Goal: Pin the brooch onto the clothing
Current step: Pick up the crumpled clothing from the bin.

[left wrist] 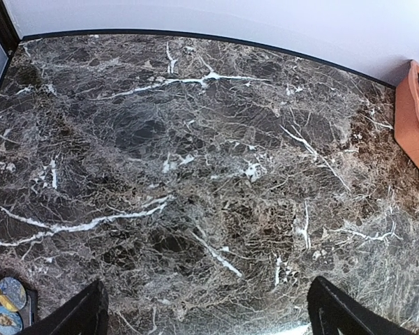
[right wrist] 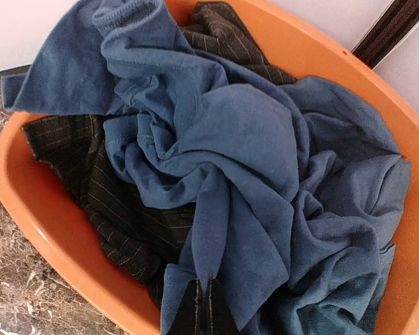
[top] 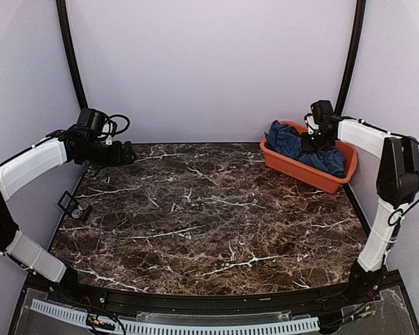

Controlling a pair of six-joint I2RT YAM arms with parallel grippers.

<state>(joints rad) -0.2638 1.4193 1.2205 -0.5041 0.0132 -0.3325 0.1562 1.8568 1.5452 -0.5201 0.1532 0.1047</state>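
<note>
Right tool [right wrist: 204, 293], pressed together, sits in the blue shirt [right wrist: 265, 139] inside the tub [right wrist: 49, 209]. Lifting could drag the tangled striped cloth [right wrist: 119, 209] beside it along too.

top: above-behind, whole table [top: 209, 202] | left wrist: across table | right wrist: close over shared tub [right wrist: 28, 209]

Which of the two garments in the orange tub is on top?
The plain blue T-shirt; it lies crumpled over the dark striped garment, which peeks out only at the left and far side.
</note>
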